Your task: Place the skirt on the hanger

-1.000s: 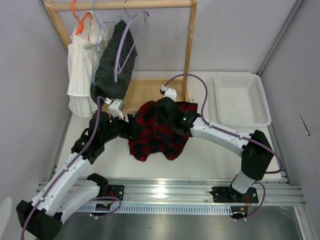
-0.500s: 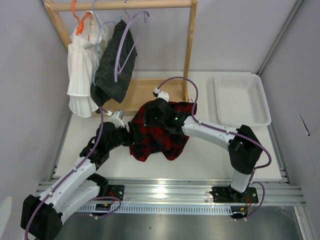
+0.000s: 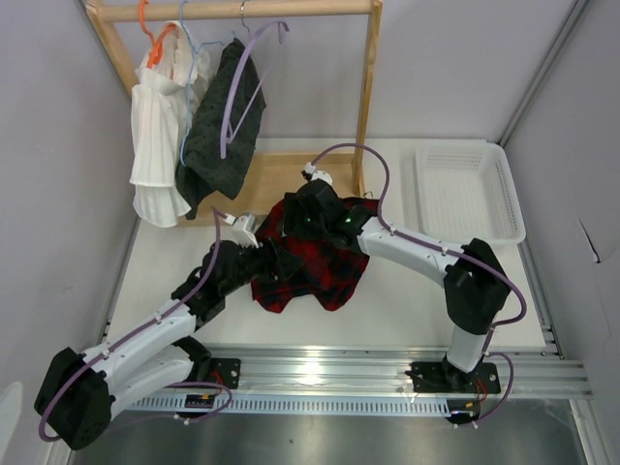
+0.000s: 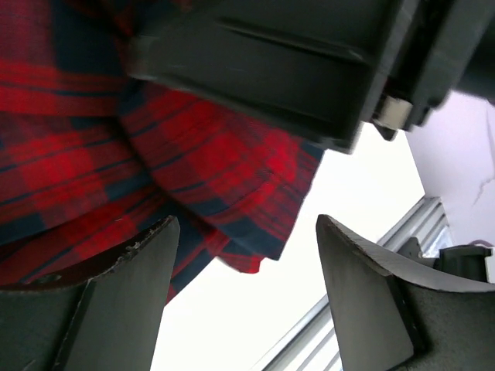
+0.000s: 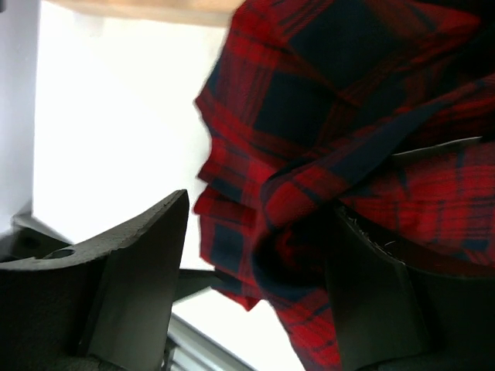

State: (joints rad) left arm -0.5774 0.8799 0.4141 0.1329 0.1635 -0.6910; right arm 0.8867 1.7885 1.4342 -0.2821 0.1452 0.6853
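The red-and-black checked skirt (image 3: pixel 315 262) lies bunched between my two arms, in front of the rack. My right gripper (image 3: pixel 302 215) is open at its far edge. In the right wrist view, folds of the skirt (image 5: pixel 332 116) hang against one finger (image 5: pixel 379 301) of the right gripper (image 5: pixel 259 205), and the jaws stand wide apart. My left gripper (image 3: pixel 260 250) is open at the skirt's left edge. In the left wrist view, the skirt (image 4: pixel 178 154) hangs just beyond the left gripper (image 4: pixel 244 224), which holds nothing. The lilac hanger (image 3: pixel 232 102) hangs bare on the rack's rod.
A wooden rack (image 3: pixel 366 97) stands at the back. It carries a white pleated garment (image 3: pixel 160 145) on an orange hanger and a dark dotted garment (image 3: pixel 221 131) on a pale blue one. A white basket (image 3: pixel 470 194) sits at the right. A metal rail (image 3: pixel 320 373) runs along the near edge.
My right gripper has opened and shifted left over the skirt. My left arm has reached further right, its open gripper now at the skirt's left edge.
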